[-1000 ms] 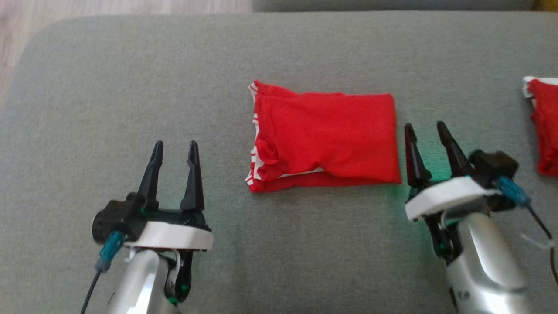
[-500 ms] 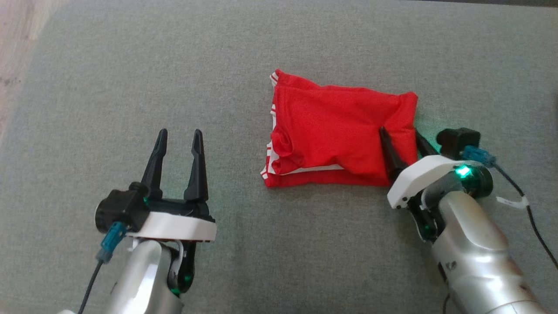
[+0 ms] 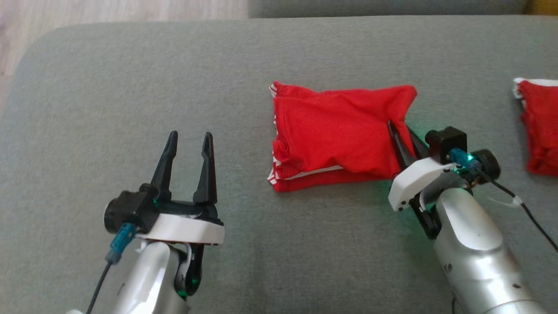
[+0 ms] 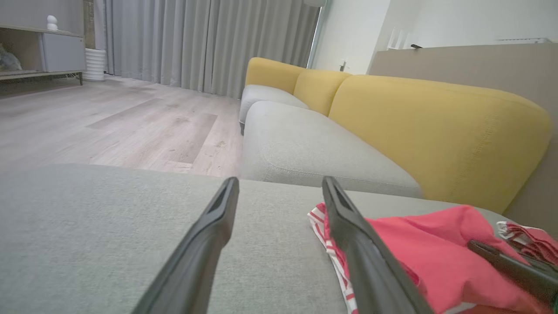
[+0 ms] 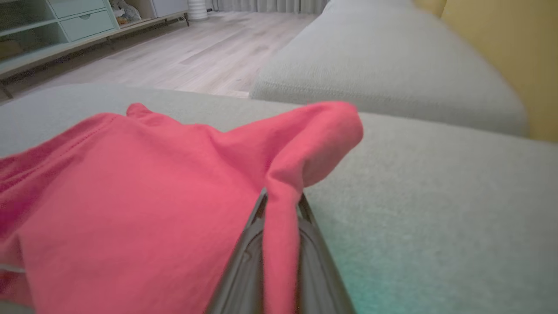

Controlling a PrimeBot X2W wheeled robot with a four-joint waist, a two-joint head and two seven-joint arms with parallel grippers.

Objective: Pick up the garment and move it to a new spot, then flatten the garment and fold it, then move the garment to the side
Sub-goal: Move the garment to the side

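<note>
Right fingers [image 3: 397,140] are clenched on a raised ridge of red fabric at the right edge of the garment [image 3: 335,135]. Left fingers [image 3: 206,168], 2 dark prongs, stand released and spread, with nothing between them, low over the left half of the grey cushion [image 3: 130,87]. Behind this wide cushion runs a yellow sofa [image 4: 436,126] with grey seats. The folded garment lies near the cushion's middle, its striped white trim facing left and its right corner pulled up into a peak. A smaller red cloth [image 3: 538,126] lies well apart at the cushion's far right.
</note>
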